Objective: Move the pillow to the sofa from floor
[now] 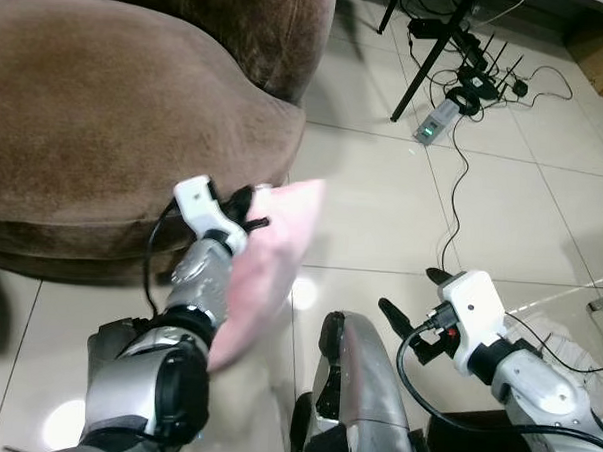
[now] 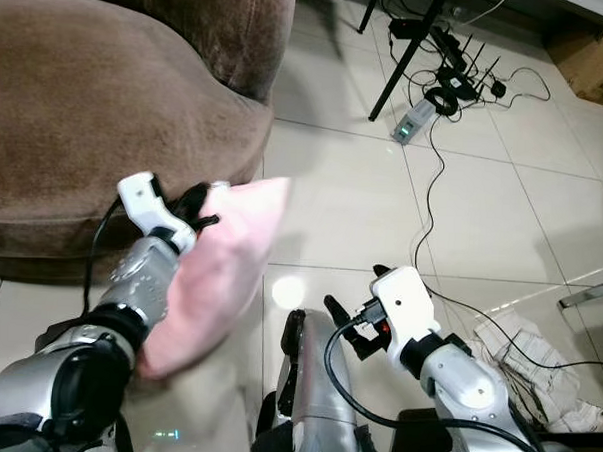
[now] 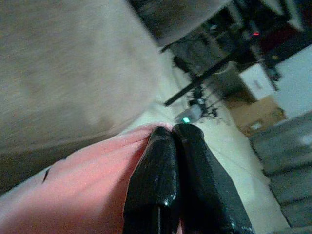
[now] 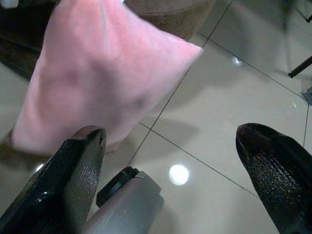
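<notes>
Pink pillow (image 4: 105,68) beyond wide-apart jaws, above tiled floor (image 4: 229,97)

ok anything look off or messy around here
A tangle of cables and a power strip sprawl on the floor. Crumpled cloth lies near the right gripper. The pink pillow hangs from the left gripper.

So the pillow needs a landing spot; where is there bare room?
The brown sofa seat, just ahead of the left gripper shut on the pink pillow, is bare. The tiles beside the sofa are free too. Cables and the power strip crowd the far floor.
</notes>
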